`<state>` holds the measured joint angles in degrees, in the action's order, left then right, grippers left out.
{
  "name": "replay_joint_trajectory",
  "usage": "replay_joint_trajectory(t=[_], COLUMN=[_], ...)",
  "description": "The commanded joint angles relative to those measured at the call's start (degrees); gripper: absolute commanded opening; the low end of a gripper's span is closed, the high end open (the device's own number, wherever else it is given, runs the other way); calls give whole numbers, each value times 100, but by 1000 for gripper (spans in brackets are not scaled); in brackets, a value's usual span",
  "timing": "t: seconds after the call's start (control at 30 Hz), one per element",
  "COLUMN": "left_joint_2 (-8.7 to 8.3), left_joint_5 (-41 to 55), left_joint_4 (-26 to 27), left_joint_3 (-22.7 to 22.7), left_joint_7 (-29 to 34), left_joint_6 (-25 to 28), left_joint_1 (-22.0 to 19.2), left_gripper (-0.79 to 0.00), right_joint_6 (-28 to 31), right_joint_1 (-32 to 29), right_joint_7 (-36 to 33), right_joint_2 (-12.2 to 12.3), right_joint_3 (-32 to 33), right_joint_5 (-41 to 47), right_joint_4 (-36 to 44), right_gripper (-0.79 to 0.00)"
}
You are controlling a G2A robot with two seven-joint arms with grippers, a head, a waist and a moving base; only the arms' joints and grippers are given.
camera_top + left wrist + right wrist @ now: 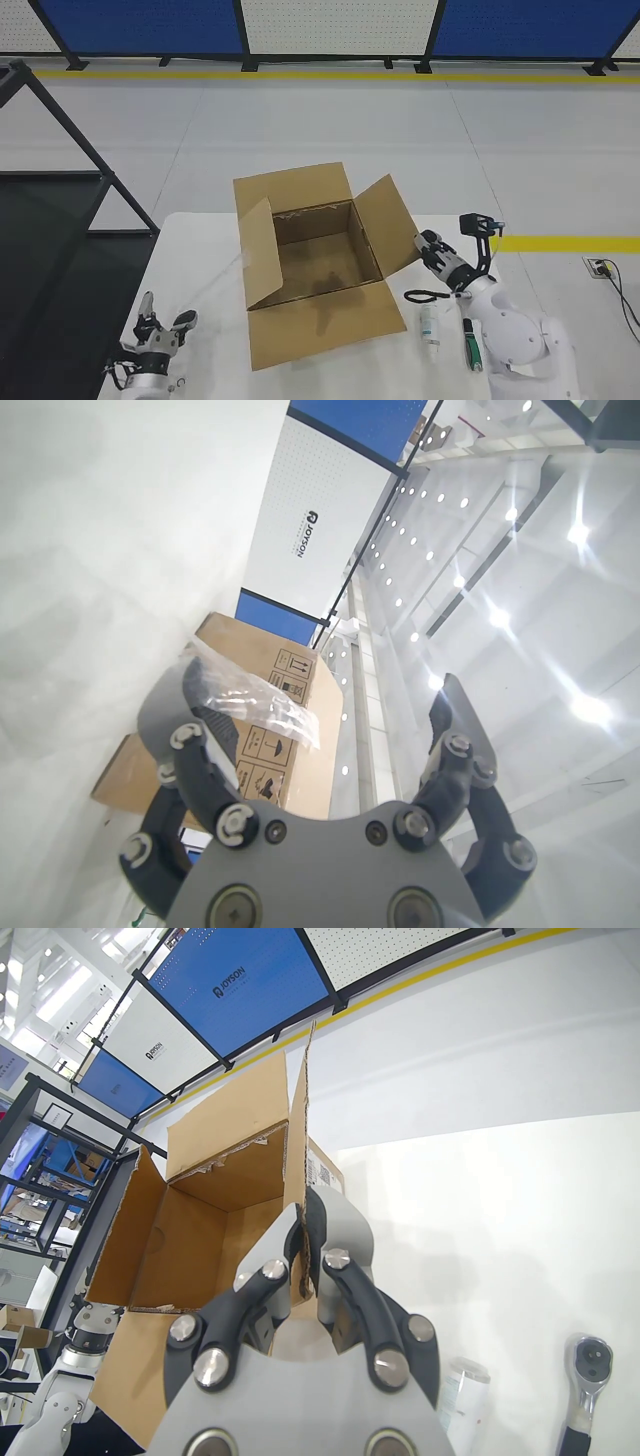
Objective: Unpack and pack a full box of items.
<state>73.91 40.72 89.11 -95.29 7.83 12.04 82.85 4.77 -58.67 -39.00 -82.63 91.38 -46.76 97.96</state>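
Pale grey floor [300,120] with yellow line [330,74], blue and white pegboard panels [140,25], black shelving frame [50,175] alongside

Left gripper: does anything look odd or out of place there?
No. A crumpled piece of clear plastic film hangs from the box beyond one finger of the open left gripper; it is not caught there, and nothing is gripped between the jaws.

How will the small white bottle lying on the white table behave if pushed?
The small white bottle lies on its side and looks round, so it would probably roll. Being small, it is likely light. The smooth white table may let it slide.
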Motion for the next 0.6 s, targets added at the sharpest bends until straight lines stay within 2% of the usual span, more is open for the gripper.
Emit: replay_joint_trajectory(t=[0.0,0.57], left_joint_2=[4,28], left_joint_5=[-19,-292], left_joint_4=[45,447], left_joint_3=[-10,-114], left_joint_7=[-11,-126], left_joint_6=[23,228], left_joint_1=[10,77], left_gripper=[0,0], right_joint_6=[11,-3], right_joint_1=[3,-10], right_joint_7=[4,162], right_joint_2=[16,140], right_joint_3=[1,-56], right_joint_5=[34,212], right_joint_4=[-19,-128], right_gripper=[-785,-785])
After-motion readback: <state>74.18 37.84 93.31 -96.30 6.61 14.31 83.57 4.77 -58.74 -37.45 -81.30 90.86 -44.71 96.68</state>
